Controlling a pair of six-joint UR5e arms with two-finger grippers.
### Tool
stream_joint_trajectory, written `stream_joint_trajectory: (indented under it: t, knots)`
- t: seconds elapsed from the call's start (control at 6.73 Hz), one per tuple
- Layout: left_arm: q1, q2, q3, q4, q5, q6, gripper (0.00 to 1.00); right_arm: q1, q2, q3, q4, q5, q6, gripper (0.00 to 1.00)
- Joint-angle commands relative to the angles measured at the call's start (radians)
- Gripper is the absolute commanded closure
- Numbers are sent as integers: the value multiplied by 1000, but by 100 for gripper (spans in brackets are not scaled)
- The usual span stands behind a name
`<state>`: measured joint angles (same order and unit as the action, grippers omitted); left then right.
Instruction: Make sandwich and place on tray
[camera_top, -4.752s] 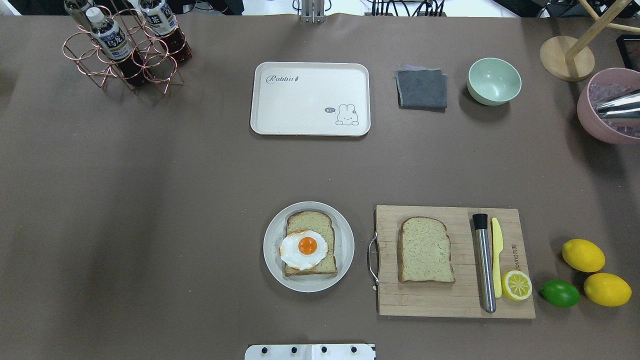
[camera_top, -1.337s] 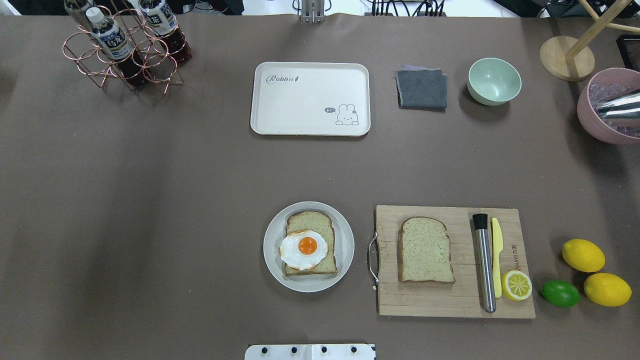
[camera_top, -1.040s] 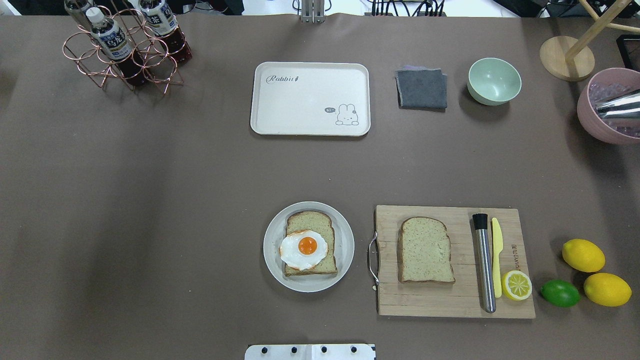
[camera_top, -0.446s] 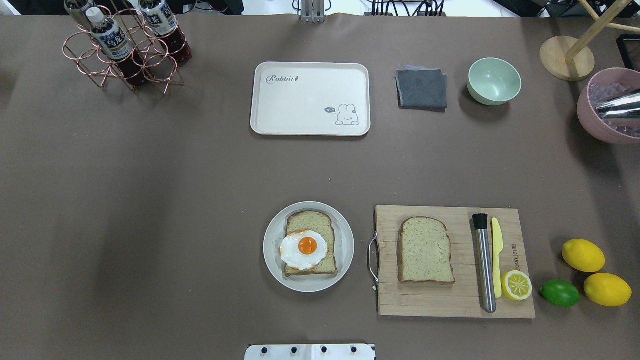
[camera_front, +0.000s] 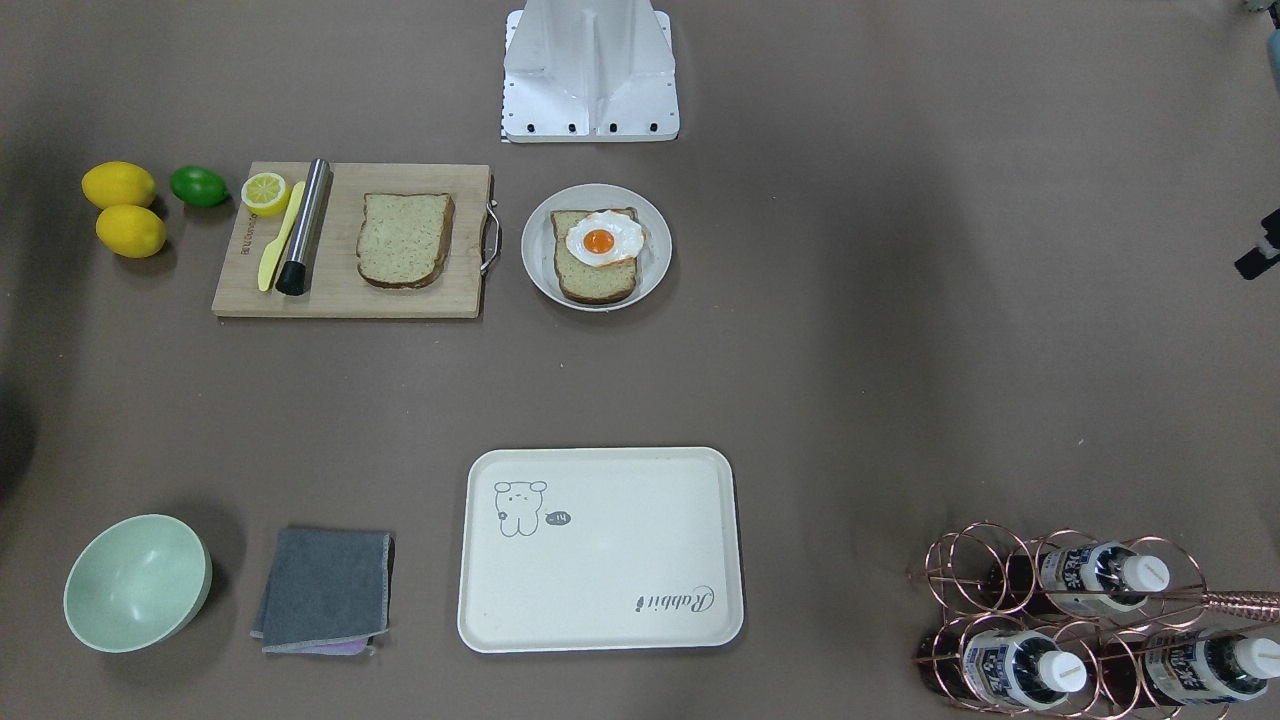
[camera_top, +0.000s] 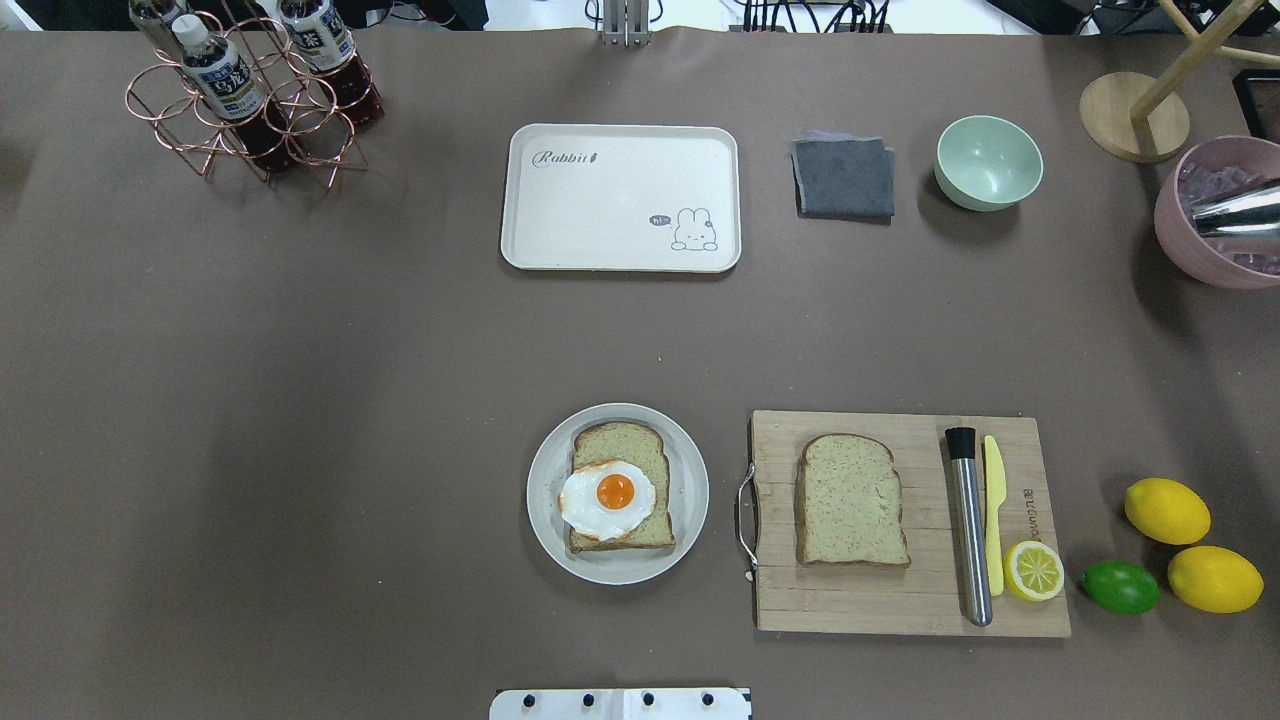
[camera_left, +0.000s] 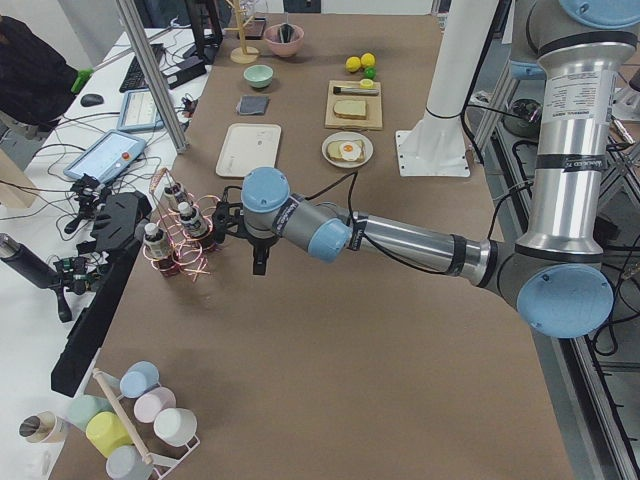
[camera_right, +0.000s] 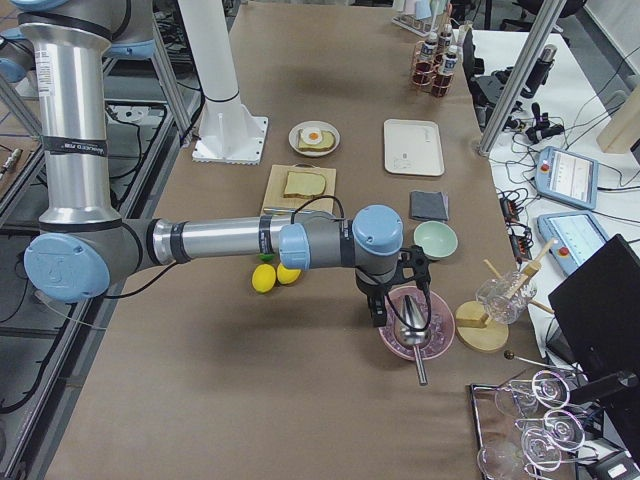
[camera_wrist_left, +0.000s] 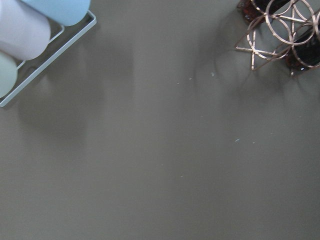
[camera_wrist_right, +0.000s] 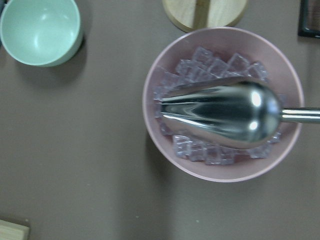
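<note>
Overhead and front cameras face each other, sharing the tray (camera_top: 620, 200); wrist cameras look straight down

Brown table (camera_top: 300, 400), cream tray (camera_top: 620, 205), pale plate (camera_top: 692, 488), wooden cutting board (camera_top: 850, 600), grey cloth (camera_top: 843, 178), green bowl (camera_top: 988, 162), two lemons (camera_top: 1166, 511), lime (camera_top: 1120, 586)

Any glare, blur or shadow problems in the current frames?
Right wrist view: soft focus overall, with strong specular highlights on the metal scoop in the pink bowl. Overhead view: sharp, with broad soft shadow bands on the table and glare on the metal scoop at the right edge. Left wrist view: nearly featureless table with faint shadow streaks. Front-facing view: mostly even light, left edge darkened.
</note>
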<state>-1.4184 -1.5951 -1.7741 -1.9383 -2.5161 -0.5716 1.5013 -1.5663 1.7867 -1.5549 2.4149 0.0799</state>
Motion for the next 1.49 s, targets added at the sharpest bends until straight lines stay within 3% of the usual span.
stream_joint_trajectory:
  t: [0.0, 0.3, 0.74, 1.04, 1.34]
  knots:
    - [149, -11, -28, -149, 101, -257, 2, -157, 2, 106, 103, 3, 302, 0]
    - [231, -40, -60, -166, 177, -378, 2, -347, -1, 105, 386, -60, 673, 0]
    - [318, -62, -65, -168, 281, -425, 2, -620, 3, 111, 579, -192, 912, 0]
    - [322, -80, -65, -166, 281, -448, 3, -804, 9, 177, 585, -333, 1076, 0]
    - [328, -88, -62, -166, 283, -453, 2, -915, 8, 191, 584, -428, 1136, 0]
